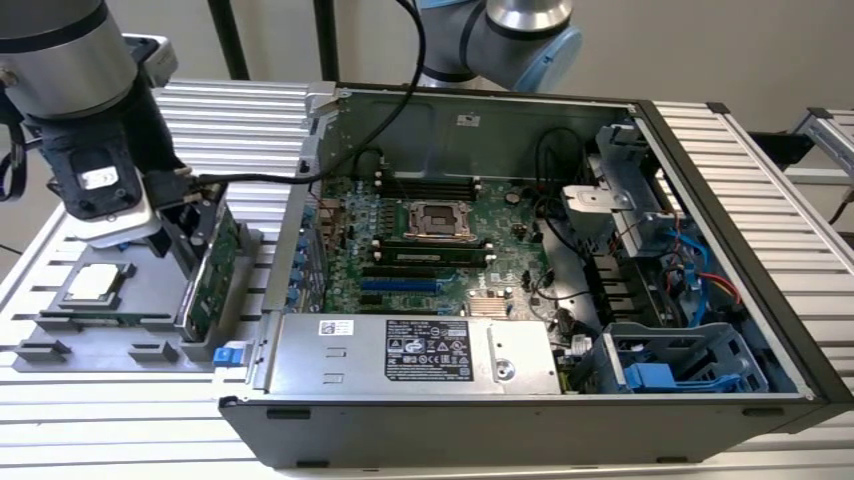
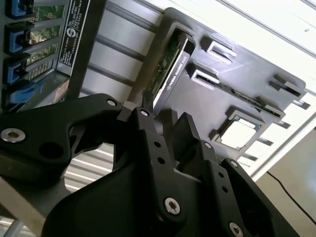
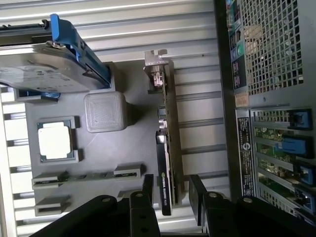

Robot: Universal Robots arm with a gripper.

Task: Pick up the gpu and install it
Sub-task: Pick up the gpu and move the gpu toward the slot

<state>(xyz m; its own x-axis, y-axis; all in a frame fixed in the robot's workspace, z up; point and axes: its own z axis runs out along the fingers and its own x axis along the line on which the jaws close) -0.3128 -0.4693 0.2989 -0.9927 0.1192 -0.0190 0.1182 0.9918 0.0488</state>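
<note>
The gpu stands on edge in a slot of the grey parts holder, at the exterior view's left beside the open computer case. My gripper hangs over the card's upper end. In the first wrist view the gpu shows its green board edge, black shroud and silver bracket. There my gripper is open, one finger on each side of the card with a narrow gap at each. In the second wrist view the gripper sits just at the near end of the gpu.
A hard drive in a blue frame, a square silver CPU chip and a grey block share the holder. The case's rear wall with blue slot tabs stands close beside the card. Inside the case lie the motherboard and power supply.
</note>
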